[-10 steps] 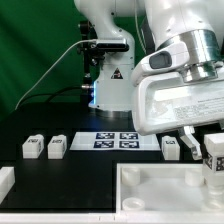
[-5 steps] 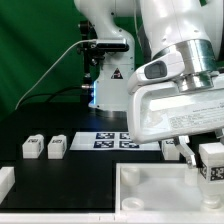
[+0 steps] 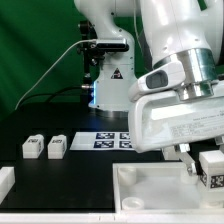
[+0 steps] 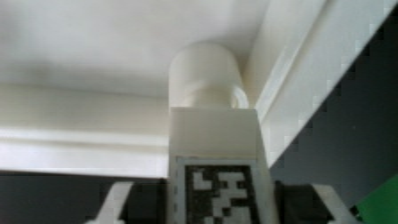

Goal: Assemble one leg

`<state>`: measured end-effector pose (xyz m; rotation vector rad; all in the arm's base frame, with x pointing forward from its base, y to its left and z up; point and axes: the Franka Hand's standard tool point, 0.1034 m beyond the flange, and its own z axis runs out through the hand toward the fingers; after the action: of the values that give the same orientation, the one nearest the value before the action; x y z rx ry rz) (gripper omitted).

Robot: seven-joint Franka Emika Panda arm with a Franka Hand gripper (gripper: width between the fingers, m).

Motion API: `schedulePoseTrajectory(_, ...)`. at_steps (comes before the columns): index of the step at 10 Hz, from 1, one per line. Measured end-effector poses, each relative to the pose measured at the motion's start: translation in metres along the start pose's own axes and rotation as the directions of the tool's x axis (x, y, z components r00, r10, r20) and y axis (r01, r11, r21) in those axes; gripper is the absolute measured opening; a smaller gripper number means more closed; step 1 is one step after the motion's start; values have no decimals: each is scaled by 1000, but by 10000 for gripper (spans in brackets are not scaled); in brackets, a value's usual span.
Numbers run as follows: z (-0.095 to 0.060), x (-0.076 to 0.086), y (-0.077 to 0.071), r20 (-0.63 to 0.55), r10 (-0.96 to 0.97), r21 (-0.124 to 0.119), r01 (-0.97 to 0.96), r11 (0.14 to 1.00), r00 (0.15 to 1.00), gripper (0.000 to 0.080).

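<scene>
My gripper (image 3: 208, 160) is shut on a white leg (image 3: 212, 166) with a black-and-white tag, held upright over the right side of the big white panel (image 3: 160, 190) at the front. In the wrist view the leg (image 4: 214, 150) fills the middle, its round end pointing at the panel (image 4: 89, 110) near a raised edge, with my fingers (image 4: 128, 205) pressed on both sides. Two more legs (image 3: 33, 148) (image 3: 57, 147) lie on the black table at the exterior view's left. Another leg (image 3: 171, 150) is partly hidden behind my hand.
The marker board (image 3: 112, 140) lies flat on the table behind the panel. The robot base (image 3: 108, 80) stands at the back centre. A white block (image 3: 5, 182) sits at the front on the exterior view's left edge.
My gripper has moved down with the leg, bringing it closer to the panel.
</scene>
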<state>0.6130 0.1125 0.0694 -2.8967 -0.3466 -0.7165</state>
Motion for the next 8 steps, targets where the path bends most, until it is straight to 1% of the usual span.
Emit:
schedulePoseTrajectory(3, 3, 4, 1, -49, 2, -17, -2, 1000, 999, 292)
schedulePoseTrajectory(5, 3, 4, 0, -49, 2, -16, -3, 1000, 999, 292)
schedulePoseTrajectory(6, 3, 4, 0, -49, 3, -17, -4, 1000, 999, 306)
schedulePoseTrajectory(8, 3, 4, 1, -49, 3, -17, -4, 1000, 999, 569)
